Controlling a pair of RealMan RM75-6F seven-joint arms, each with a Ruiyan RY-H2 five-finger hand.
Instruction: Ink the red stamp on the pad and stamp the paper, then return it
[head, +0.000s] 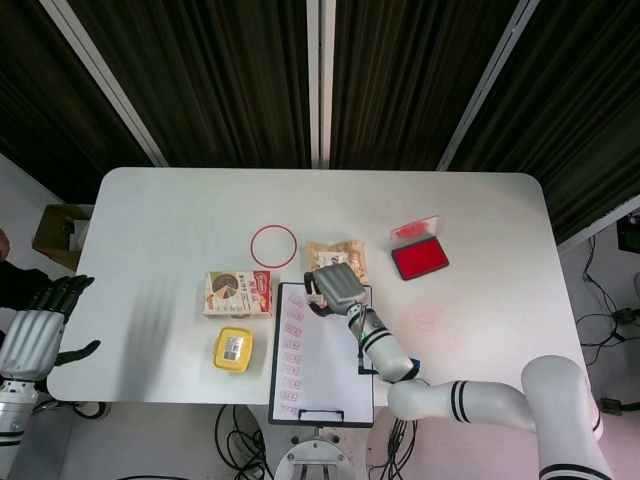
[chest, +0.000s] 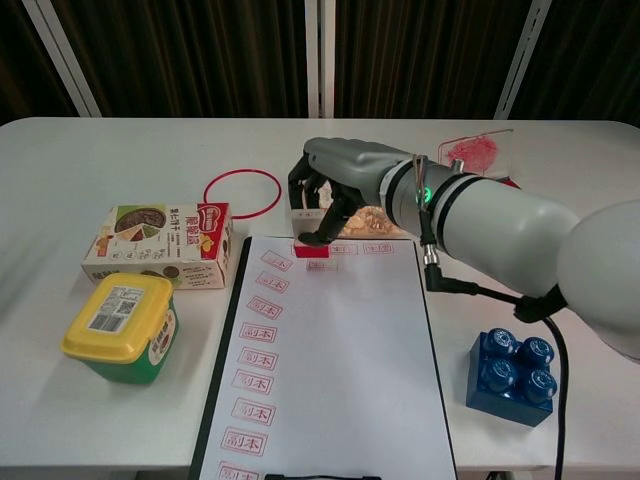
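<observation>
From overhead, the right hand (head: 337, 285) sits over the top edge of the paper (head: 322, 360); the left hand (head: 38, 322) hangs off the table's (head: 160, 215) left side, fingers spread, holding nothing. Chest camera: right hand's fingers (chest: 318, 235) pinch the red stamp (chest: 311, 250), lifted just above the paper's top-left corner.

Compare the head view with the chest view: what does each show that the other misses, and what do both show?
Only the head view shows the left robot hand, open beside the table's edge, and the whole ink pad.

Only the chest view shows the blue block and the red stamp under the right robot hand, raised just off the paper.

Both show the right robot hand, the paper with its stamped marks, the red ring, the carton and the yellow tub.
</observation>
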